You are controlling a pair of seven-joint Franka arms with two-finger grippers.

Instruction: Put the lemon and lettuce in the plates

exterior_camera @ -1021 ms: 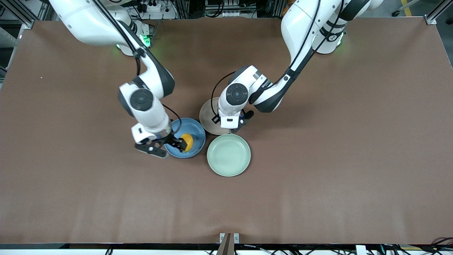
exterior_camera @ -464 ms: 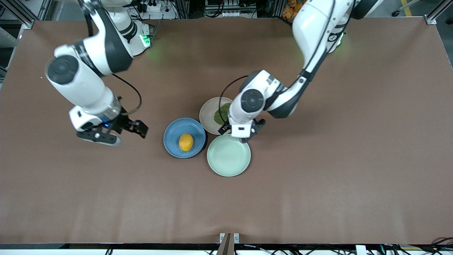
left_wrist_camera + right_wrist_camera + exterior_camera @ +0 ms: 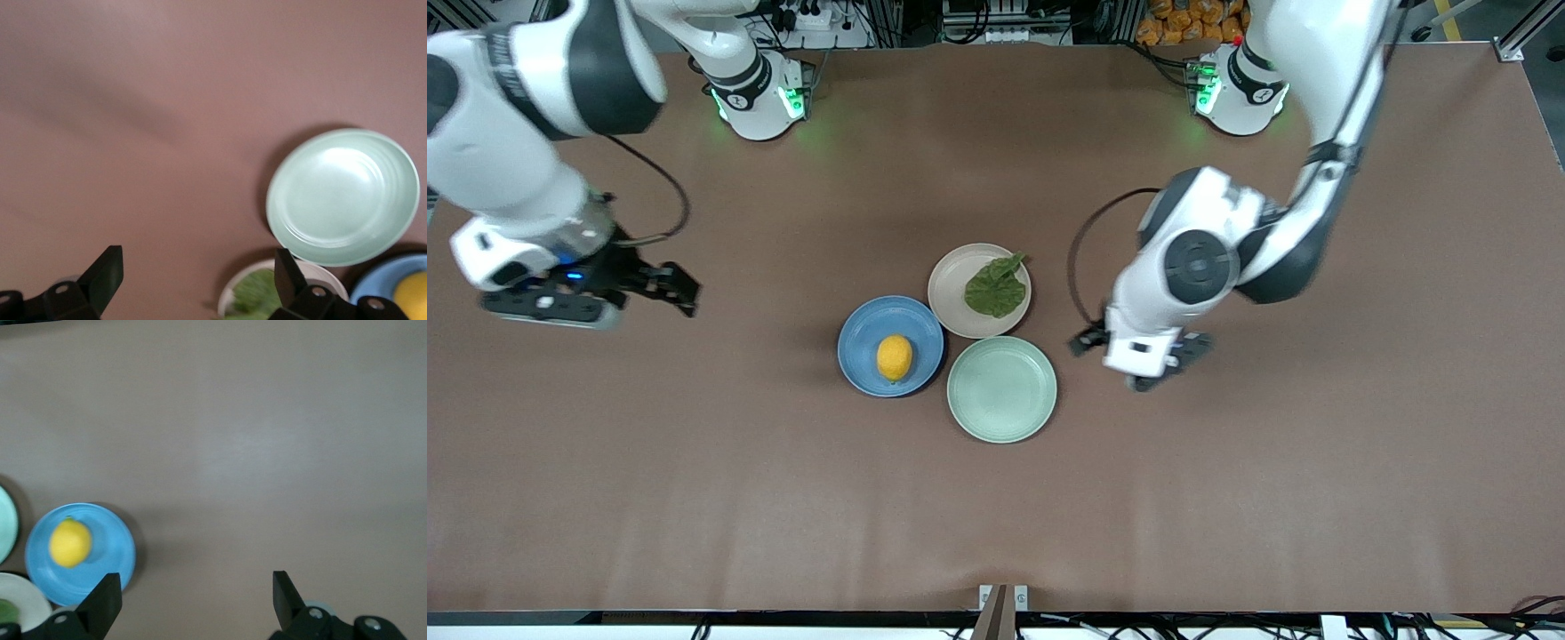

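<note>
The yellow lemon [image 3: 895,357] lies in the blue plate [image 3: 863,333]. The dark green lettuce [image 3: 996,289] lies flat in the beige plate [image 3: 947,284], which touches the blue one. My left gripper [image 3: 1138,363] hangs open and empty over bare table, toward the left arm's end from the plates. In the left wrist view the left gripper [image 3: 198,277] has table between its fingers, with lettuce [image 3: 257,300] beside one finger. My right gripper [image 3: 660,286] is open over bare table toward the right arm's end. The right wrist view shows the right gripper [image 3: 195,595] empty and the lemon [image 3: 70,543] off to one side.
A pale mint-green plate [image 3: 1001,388] sits with nothing in it, touching the beige plate but not the blue one, and nearer to the front camera than them. The brown table [image 3: 1227,498] spreads wide around the three plates. A small metal bracket [image 3: 1003,597] stands at the table's near edge.
Both arms have drawn away from the plates toward their own ends of the table. The left gripper opened and left the lettuce in the beige plate. The lemon stays in the blue plate.
</note>
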